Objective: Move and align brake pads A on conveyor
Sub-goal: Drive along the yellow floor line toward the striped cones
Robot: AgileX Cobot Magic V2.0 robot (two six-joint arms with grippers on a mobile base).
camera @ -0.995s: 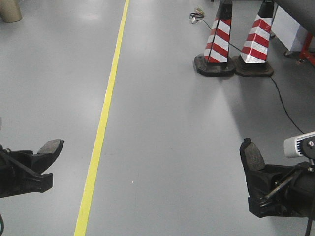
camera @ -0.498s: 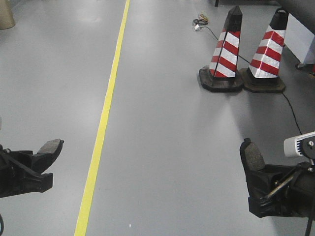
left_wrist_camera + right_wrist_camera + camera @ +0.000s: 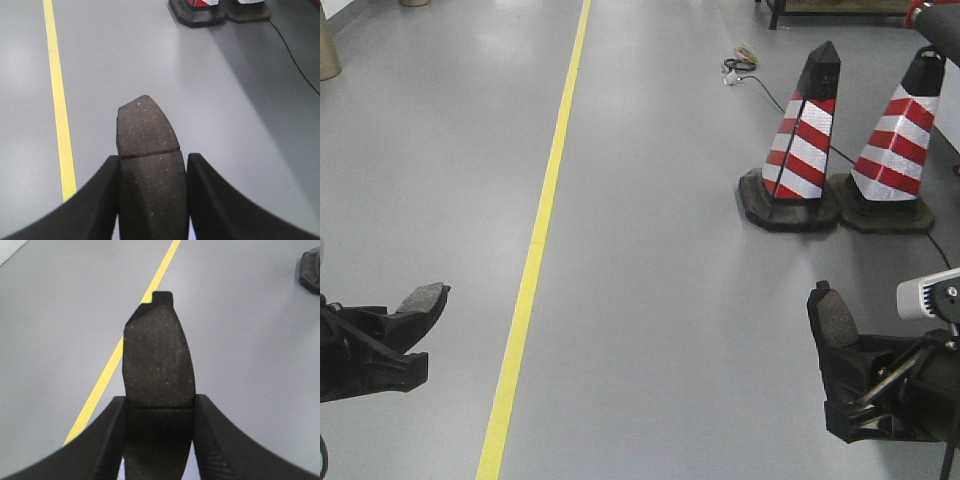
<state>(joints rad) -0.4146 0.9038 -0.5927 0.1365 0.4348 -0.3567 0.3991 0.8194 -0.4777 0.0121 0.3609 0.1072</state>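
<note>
Item one: the left black two-fingered gripper (image 3: pixel 150 200). In its wrist view we see its two fingers closed against the long sides of a small dark grey curved oblong brake pad (image 3: pixel 147 150), which sits squarely between them and juts out past the fingertips toward 12 o'clock. A thin groove crosses the pad just beyond the fingertips. In the front-facing view we find this gripper (image 3: pixel 405 320) at the 8 o'clock edge, the pad (image 3: pixel 423 298) slanting up toward 2 o'clock.

Item two: the right black gripper (image 3: pixel 159 435). Its fingers likewise press both sides of a second dark grey pad (image 3: pixel 159 360), which projects forward toward 12 o'clock and ends in a small square tab. In the front-facing view we log it (image 3: pixel 845 365) at 4 o'clock, its pad (image 3: pixel 833 315) standing nearly upright.

Item three: surroundings. Both pads hang above a smooth light-grey floor (image 3: pixel 660 260). A yellow painted line (image 3: pixel 535 250) runs from 7 toward 12 o'clock. Two red-and-white striped cones on black bases (image 3: pixel 805 150) (image 3: pixel 895 150) stand side by side at 2 o'clock, with a thin black cable (image 3: pixel 770 95) trailing on the floor behind them. We see no charcoal belt in any view.
</note>
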